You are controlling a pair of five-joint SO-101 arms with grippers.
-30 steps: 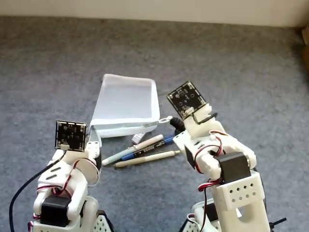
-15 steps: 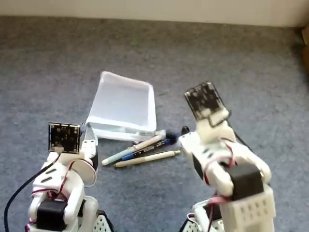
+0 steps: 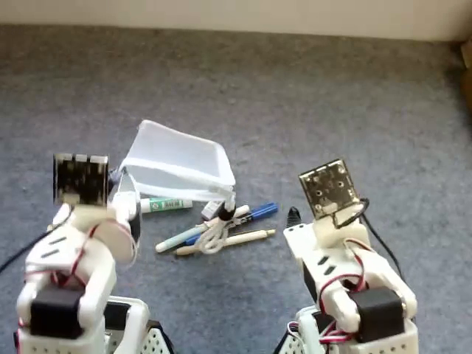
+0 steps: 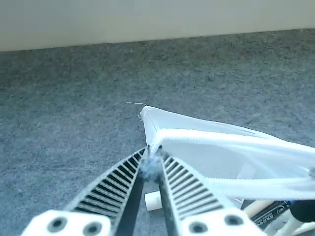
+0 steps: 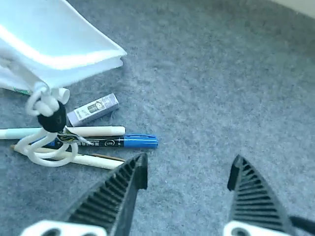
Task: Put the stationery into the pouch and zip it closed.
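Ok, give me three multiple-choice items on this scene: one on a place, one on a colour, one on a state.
1. The blue-capped pen lies: A in the pouch; B on the carpet; C in the right gripper.
2. The pouch is: A white; B red; C black.
3. The right gripper is: A shut on a pen; B shut on the pouch; C open.
Answers: B, it lies flat on the carpet outside the pouch; A, its fabric is white; C, its jaws stand apart with nothing between them.
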